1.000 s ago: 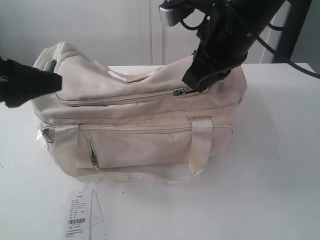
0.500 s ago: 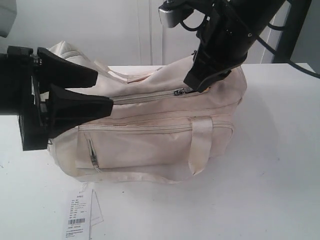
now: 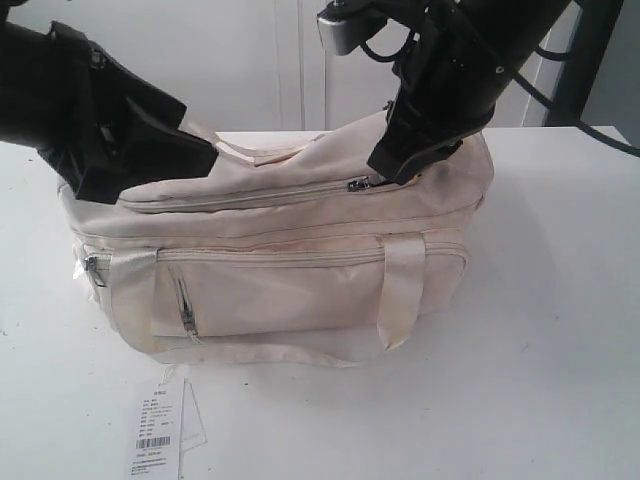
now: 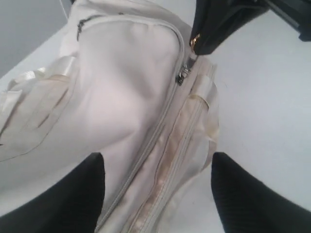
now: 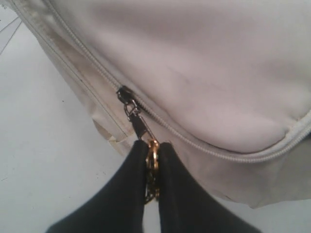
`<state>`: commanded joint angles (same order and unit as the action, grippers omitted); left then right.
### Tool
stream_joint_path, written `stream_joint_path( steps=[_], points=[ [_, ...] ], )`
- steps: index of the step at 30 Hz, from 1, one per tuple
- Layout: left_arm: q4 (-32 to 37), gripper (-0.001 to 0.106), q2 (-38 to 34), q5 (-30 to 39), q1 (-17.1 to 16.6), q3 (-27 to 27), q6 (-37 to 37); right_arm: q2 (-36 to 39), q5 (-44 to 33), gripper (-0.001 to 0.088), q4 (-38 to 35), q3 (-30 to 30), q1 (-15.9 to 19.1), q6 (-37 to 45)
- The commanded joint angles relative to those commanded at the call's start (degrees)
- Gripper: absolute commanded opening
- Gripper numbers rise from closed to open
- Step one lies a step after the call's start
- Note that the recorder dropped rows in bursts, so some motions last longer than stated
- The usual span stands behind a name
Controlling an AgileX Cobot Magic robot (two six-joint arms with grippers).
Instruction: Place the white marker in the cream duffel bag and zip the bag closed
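Bag (image 3: 300, 270) lies on the white worktop (image 3: 540, 350), with the paper tag (image 3: 157, 435) nearest me in front. On top, the right gripper (image 5: 152, 145) is clenched on the zip pull (image 5: 138, 124). Over the left end, the left gripper (image 4: 155, 162) is spread wide, grasping nothing.
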<state>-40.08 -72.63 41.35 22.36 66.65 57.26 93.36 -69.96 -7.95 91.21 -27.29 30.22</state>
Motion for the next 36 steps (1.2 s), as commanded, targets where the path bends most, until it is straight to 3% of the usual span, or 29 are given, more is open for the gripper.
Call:
stream_joint_path(
  steps=[3, 7, 9, 13, 20, 24, 28, 29, 36],
  points=[
    [3.3, 0.066, -1.6, -0.4, 2.7, 1.5, 1.4, 0.0, 0.0, 0.0, 0.0, 0.0, 0.0, 0.0],
    [3.9, 0.066, -4.6, -7.4, 9.5, 1.6, 4.8, 0.0, 0.0, 0.0, 0.0, 0.0, 0.0, 0.0],
    [4.4, 0.066, -6.6, -10.2, 11.1, 1.6, 6.1, 0.0, 0.0, 0.0, 0.0, 0.0, 0.0, 0.0],
    [4.1, 0.066, -9.1, -16.2, 11.4, 1.6, 6.1, 0.0, 0.0, 0.0, 0.0, 0.0, 0.0, 0.0],
    [3.9, 0.065, -13.6, -18.4, 11.5, 2.2, 6.2, 0.0, 0.0, 0.0, 0.0, 0.0, 0.0, 0.0],
    [4.2, 0.047, -14.3, -19.1, 11.5, 2.2, 6.2, 0.0, 0.0, 0.0, 0.0, 0.0, 0.0, 0.0],
    [4.2, 0.006, -14.3, -19.1, 11.5, 2.2, 6.2, 0.0, 0.0, 0.0, 0.0, 0.0, 0.0, 0.0],
    [4.3, 0.0, -14.3, -19.1, 11.5, 2.2, 6.2, 0.0, 0.0, 0.0, 0.0, 0.0, 0.0, 0.0],
    [4.3, 0.0, -13.8, -19.1, 11.5, 2.2, 6.5, 0.0, 0.0, 0.0, 1.3, 0.0, 0.0, 0.0]
  ],
)
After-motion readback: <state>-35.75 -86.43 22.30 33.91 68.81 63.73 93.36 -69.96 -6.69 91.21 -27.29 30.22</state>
